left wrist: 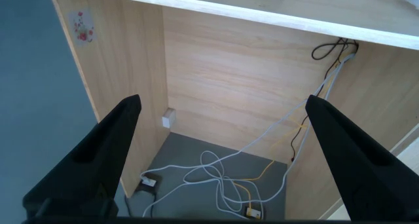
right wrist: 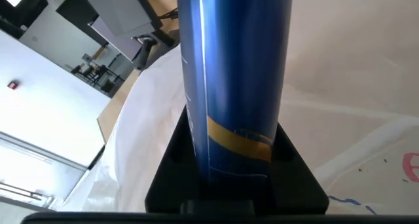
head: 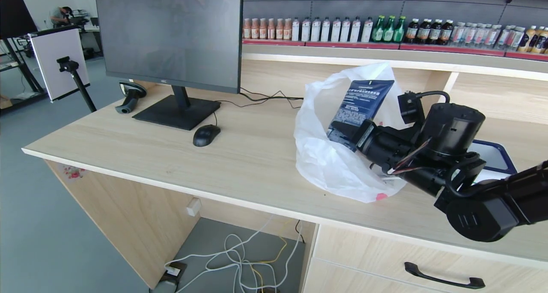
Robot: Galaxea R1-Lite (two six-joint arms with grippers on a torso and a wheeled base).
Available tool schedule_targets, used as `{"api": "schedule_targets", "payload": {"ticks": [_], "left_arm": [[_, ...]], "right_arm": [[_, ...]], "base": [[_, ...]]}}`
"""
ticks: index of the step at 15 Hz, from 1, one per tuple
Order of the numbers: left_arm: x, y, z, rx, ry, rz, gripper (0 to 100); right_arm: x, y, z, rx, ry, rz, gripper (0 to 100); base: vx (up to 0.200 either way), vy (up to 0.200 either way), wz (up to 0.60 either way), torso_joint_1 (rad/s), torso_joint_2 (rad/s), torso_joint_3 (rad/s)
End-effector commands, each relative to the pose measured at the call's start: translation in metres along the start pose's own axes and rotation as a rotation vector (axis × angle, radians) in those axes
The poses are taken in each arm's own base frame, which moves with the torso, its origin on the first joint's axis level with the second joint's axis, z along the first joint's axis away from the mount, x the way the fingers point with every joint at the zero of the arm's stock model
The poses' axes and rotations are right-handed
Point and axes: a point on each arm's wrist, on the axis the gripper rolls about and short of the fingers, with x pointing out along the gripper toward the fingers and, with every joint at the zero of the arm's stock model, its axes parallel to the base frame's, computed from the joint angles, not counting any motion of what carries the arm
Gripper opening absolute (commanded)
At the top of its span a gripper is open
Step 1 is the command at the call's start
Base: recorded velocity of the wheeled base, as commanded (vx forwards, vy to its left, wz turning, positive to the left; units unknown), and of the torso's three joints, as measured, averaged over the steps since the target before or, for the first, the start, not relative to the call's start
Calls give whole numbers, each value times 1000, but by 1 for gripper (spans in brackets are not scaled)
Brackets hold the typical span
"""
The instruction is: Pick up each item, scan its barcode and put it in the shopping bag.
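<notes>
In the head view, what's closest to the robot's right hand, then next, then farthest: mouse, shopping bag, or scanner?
1. shopping bag, right beside the right hand holding the blue pouch.
2. mouse, farther to its left.
3. scanner, far left, by the monitor.

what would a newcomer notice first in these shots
The right pincer grips a dark blue packet, holding it tilted at the mouth of the white shopping bag on the wooden counter. Farther left on the counter stands a large dark monitor, with a mouse and a handheld scanner near its base.
</notes>
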Motion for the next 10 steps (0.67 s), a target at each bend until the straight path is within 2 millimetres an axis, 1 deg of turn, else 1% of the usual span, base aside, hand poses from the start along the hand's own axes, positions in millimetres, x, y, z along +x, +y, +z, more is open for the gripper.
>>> {"api": "schedule_targets", "payload": {"ticks": [1,2,6,7,9,10], "left_arm": [[0,0,0,0,-1,0,100],[0,0,0,0,-1,0,100],[0,0,0,0,-1,1,100],[0,0,0,0,1,0,100],[0,0,0,0,-1,1,100],[0,0,0,0,1,1,100]], "right_arm": [[8,6,9,-1,-4,5,0],[8,6,9,2,1,-1,0],[9,-5,-6,5,68,-57,0],[8,-2,-5,-9,67,-45,0],[7,-1,-7,-17,71,-45,0],[9,-6,-9,-12,93,-69,0]], "base": [[0,0,0,0,0,0],[0,0,0,0,0,0],[0,0,0,0,0,0],[0,0,0,0,0,0],[0,0,0,0,0,0],[0,0,0,0,0,0]]}}
